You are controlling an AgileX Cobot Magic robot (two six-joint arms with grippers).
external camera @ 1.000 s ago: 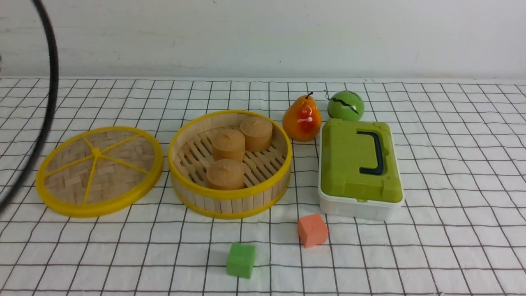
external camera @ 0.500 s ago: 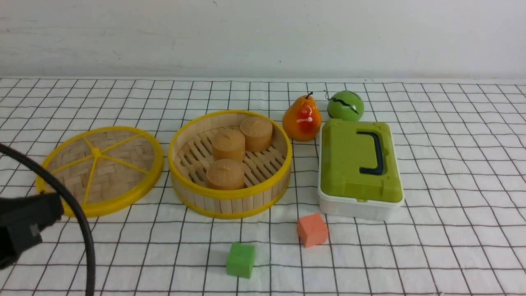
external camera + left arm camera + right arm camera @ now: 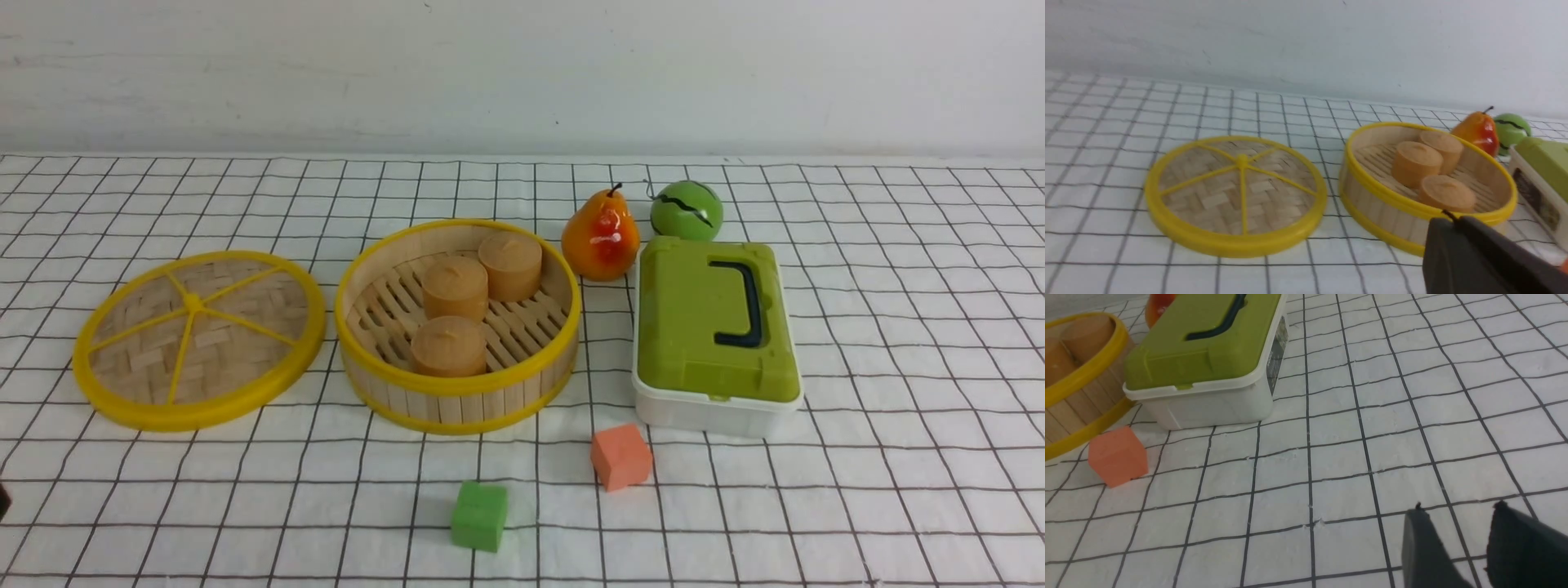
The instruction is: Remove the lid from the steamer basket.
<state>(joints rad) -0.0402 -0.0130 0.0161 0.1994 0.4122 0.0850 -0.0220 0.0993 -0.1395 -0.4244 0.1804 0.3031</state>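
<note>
Woven tan bamboo fills the round lid (image 3: 193, 331), at nine o'clock from the slatted steamer basket (image 3: 458, 404); left pincer (image 3: 1449, 216) pressed together, right pincer (image 3: 1457, 514) spread.

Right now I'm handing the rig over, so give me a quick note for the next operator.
Left end effector: shut, holding nothing.
Right end effector: jaws apart, nothing between them.
Lid: flat on the table, left of the steamer basket.
Basket: uncovered, three small brown pieces inside.
Done: lid is off.
Left: nothing more that I can see, perhaps just parking the arms.
</note>
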